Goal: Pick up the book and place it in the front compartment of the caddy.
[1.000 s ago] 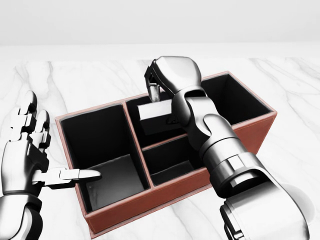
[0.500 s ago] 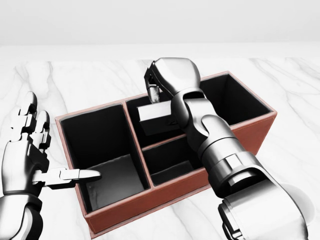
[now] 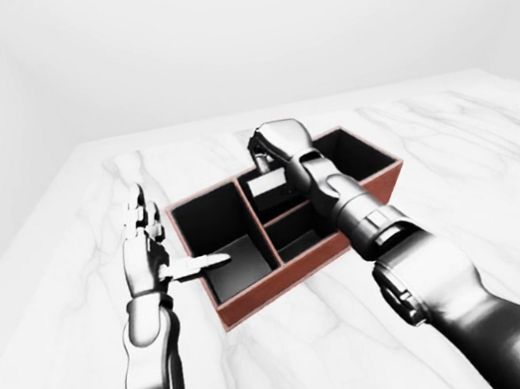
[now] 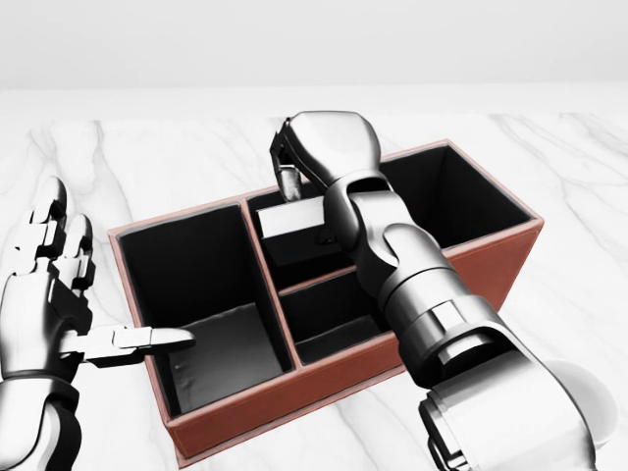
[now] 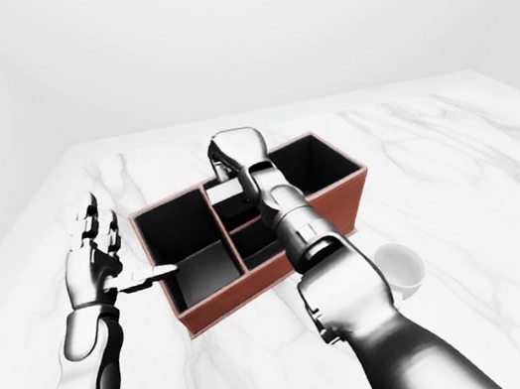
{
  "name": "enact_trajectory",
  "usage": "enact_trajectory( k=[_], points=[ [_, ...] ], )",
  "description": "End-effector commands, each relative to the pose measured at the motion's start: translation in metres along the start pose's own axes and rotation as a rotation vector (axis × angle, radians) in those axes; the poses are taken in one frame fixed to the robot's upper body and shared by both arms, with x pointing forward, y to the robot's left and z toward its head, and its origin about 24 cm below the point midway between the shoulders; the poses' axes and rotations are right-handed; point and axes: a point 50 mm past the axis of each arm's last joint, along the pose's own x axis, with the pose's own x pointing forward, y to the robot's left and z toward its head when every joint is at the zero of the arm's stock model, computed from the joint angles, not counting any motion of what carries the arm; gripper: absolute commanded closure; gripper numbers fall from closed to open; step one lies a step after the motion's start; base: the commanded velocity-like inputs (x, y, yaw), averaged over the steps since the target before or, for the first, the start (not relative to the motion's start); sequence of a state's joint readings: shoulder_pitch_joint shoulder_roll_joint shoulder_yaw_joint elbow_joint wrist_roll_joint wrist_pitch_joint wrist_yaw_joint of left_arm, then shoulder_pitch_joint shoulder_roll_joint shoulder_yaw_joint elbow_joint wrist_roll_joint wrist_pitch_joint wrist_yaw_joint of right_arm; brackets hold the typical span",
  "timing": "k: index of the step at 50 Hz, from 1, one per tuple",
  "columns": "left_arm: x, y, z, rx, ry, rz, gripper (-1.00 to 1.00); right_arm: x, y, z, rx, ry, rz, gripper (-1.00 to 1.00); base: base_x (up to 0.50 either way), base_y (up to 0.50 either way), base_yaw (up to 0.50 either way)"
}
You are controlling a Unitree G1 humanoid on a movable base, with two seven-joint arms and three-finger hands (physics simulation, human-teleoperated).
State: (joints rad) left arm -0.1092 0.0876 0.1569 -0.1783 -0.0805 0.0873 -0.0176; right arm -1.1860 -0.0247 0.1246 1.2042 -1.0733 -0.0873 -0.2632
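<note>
Plain white room, white marble tabletop (image 3: 493, 143) filling most of what I see. Red-brown caddy (image 4: 471, 265) sits mid-table, black inside, split into one large bay at the head view's left, two smaller bays in the middle, and another at the right.

My right arm reaches over the caddy from the lower right of the head view. Right robot hand (image 4: 294, 175) hangs over the upper middle bay, fingers clamped on the top edge of the book (image 4: 291, 218). The book hangs directly below that hand, standing on edge, long axis running left-right in the head view, its lower part already inside the bay walls. I can't tell if it touches the bay floor.

Left robot hand (image 4: 69, 319) is at the caddy's left wall, fingers spread apart, one finger poking over the rim into the large bay. It holds nothing and is well away from the book.

Small white cup (image 5: 399, 269) sits on the tabletop just right of the caddy, untouched.

My read: this is a right-hand job; next is lowering straight down and letting go, provided that bay is the front one.
</note>
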Motion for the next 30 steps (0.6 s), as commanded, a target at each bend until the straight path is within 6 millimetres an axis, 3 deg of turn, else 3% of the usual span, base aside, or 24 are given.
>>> enact_trajectory(
  k=[1, 23, 27, 30],
  points=[
    [0.0, 0.001, 0.0, -0.001, 0.001, 0.003, -1.0, 0.004, -0.011, 0.005, 0.012, -0.01, -0.052, 1.0, 0.0, 0.0, 0.0],
    [-0.001, 0.0, -0.002, 0.001, 0.007, 0.003, -1.0, 0.001, -0.004, -0.003, -0.018, 0.013, -0.065, 1.0, 0.0, 0.0, 0.0],
    [-0.002, 0.0, -0.015, 0.002, 0.063, 0.004, -1.0, 0.001, -0.005, -0.002, -0.019, 0.011, -0.073, 1.0, 0.0, 0.0, 0.0],
    [-0.001, 0.0, -0.003, 0.003, 0.014, 0.004, -1.0, 0.0, -0.003, -0.003, -0.029, 0.01, -0.08, 1.0, 0.0, 0.0, 0.0]
  ],
)
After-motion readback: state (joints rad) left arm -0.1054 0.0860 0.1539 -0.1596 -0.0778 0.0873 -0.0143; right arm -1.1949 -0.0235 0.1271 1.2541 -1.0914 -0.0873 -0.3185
